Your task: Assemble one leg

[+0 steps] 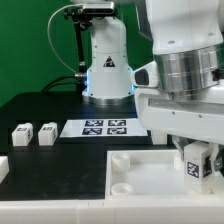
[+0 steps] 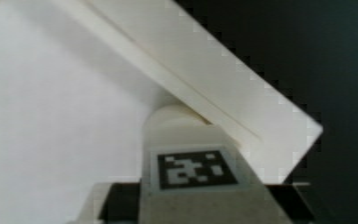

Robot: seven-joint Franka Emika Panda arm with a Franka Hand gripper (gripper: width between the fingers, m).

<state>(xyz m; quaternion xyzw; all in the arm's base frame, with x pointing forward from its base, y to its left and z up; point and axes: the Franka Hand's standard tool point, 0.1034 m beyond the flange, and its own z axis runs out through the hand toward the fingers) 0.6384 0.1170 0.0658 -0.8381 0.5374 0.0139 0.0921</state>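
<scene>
Fingers [image 1: 206, 160] grip the leg [image 1: 190, 167] upright, its tag facing the exterior camera, over the white tray [image 1: 135, 178] lying on the table [image 1: 30, 106].

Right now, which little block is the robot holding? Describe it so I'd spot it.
Find the big white tray-like piece in front. Over its corner at the exterior view's right, the leg is a small white tagged block. Unlike the three loose blocks on the black table, it sits clamped between the jaws.
</scene>
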